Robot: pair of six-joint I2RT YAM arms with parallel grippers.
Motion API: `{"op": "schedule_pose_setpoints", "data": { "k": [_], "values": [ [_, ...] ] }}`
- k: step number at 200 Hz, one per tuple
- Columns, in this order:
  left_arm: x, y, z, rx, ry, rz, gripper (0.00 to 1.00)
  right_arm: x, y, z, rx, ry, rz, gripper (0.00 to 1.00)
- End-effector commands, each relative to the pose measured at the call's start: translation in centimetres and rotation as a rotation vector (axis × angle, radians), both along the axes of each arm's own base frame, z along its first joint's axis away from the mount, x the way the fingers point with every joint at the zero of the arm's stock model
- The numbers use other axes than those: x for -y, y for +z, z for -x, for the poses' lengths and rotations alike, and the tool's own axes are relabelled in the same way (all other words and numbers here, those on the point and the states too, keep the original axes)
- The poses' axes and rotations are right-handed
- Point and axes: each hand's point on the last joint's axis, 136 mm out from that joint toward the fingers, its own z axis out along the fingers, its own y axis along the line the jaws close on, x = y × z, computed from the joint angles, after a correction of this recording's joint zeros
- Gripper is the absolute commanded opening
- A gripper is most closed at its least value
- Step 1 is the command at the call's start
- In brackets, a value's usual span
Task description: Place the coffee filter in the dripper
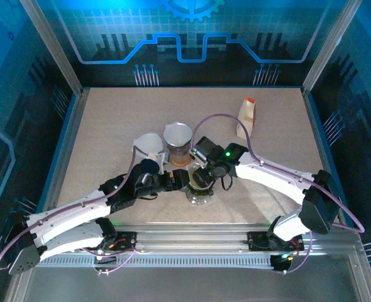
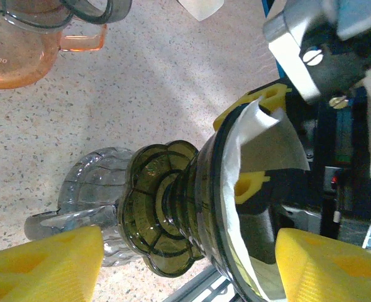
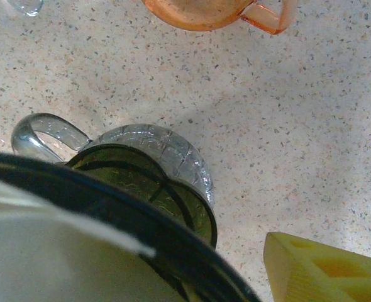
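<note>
Filter (image 2: pixel 270 148) sits in the dripper (image 2: pixel 173 207), edge proud at twelve o'clock — seating remains. Left gripper (image 2: pixel 188 251) and right gripper (image 2: pixel 254 145) gape, empty.

A dark green dripper (image 3: pixel 166 207) with a black rim sits on a clear glass jug (image 3: pixel 157 148), whose handle (image 3: pixel 41 135) points left. A white paper filter (image 3: pixel 41 251) lies inside the dripper at lower left. An orange glass cup (image 3: pixel 204 12) stands near the middle of the speckled table (image 3: pixel 286 126). A yellow finger pad (image 3: pixel 327 270) shows at lower right, apart from the dripper.
</note>
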Motion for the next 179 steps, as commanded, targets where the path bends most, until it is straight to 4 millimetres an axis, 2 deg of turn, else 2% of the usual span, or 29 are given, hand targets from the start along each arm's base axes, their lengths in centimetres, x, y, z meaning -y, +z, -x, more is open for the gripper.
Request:
{"op": "schedule_pose_setpoints", "data": {
  "k": [1,61,84,112,179],
  "values": [
    [0.2,1.7,-0.5,0.041,-0.002,0.024,0.74,0.3,-1.2,0.0,-0.022,-0.002,0.017,0.64],
    [0.7,0.7,-0.7,0.013,-0.004,0.014,0.74,0.4,-1.2,0.0,-0.016,-0.005,0.016,0.64],
    [0.4,0.4,-0.7,0.008,0.004,0.005,0.69,0.4,-0.9,-0.1,-0.009,-0.008,0.006,0.64],
    [0.3,0.3,-0.6,0.004,0.007,0.003,0.68,0.3,-0.6,-0.1,0.0,-0.008,-0.001,0.65],
    [0.1,0.0,-0.4,-0.002,0.005,-0.002,0.64,0.4,3.6,-0.1,0.08,-0.018,-0.094,0.68]
  ]
}}
